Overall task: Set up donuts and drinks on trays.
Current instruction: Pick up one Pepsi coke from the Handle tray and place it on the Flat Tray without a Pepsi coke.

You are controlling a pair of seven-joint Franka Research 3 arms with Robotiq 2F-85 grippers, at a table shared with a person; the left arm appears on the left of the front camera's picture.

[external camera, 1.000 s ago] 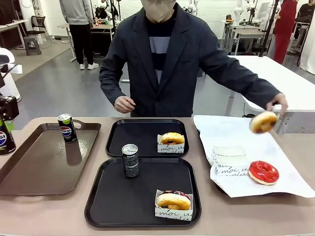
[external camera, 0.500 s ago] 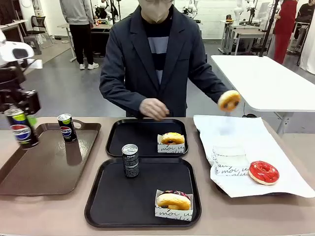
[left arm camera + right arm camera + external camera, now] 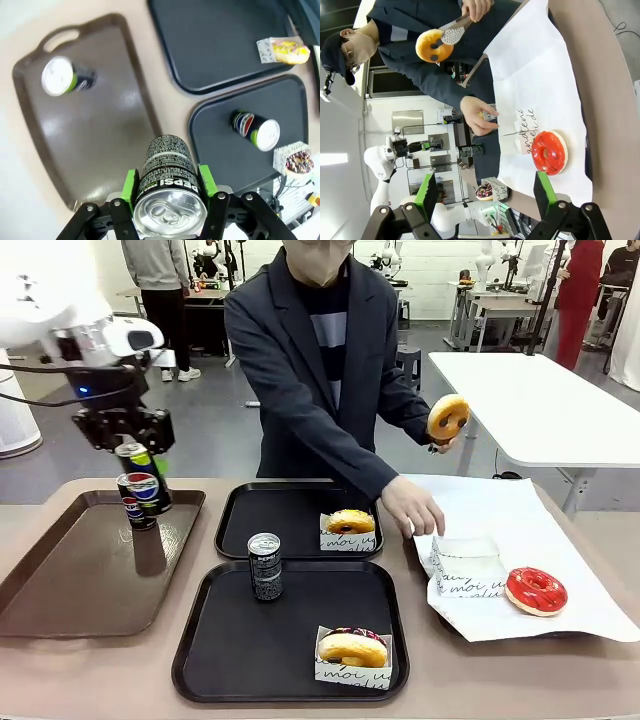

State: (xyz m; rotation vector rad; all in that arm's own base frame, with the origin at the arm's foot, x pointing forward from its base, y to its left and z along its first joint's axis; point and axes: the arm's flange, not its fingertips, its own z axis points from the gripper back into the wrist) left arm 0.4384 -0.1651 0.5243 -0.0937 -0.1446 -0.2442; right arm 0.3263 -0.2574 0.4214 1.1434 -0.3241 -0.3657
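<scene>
My left gripper [image 3: 135, 455] is shut on a black Pepsi can [image 3: 146, 485], held in the air over the brown tray's far right corner. In the left wrist view the green pads clamp this can [image 3: 167, 165] on both sides. Another Pepsi can [image 3: 62, 82] stands on the brown tray below. A dark grey can [image 3: 265, 566] and a sleeved donut [image 3: 352, 648] sit on the near black tray [image 3: 220, 640]. The far black tray [image 3: 260, 530] holds a sleeved donut [image 3: 350, 523]. My right gripper [image 3: 486, 200] is open, with nothing between its fingers.
The person holds a golden donut [image 3: 447, 418] in tongs above the white paper [image 3: 500, 510]. Their other hand [image 3: 412, 510] reaches to an empty paper sleeve [image 3: 465, 565]. A red-iced donut [image 3: 535, 590] lies on the paper. The brown tray [image 3: 70, 580] lies at the left.
My left arm has swung right from the table's left edge, carrying its can over the brown tray. The person brought the tonged donut inward and reached the other hand to the paper sleeve.
</scene>
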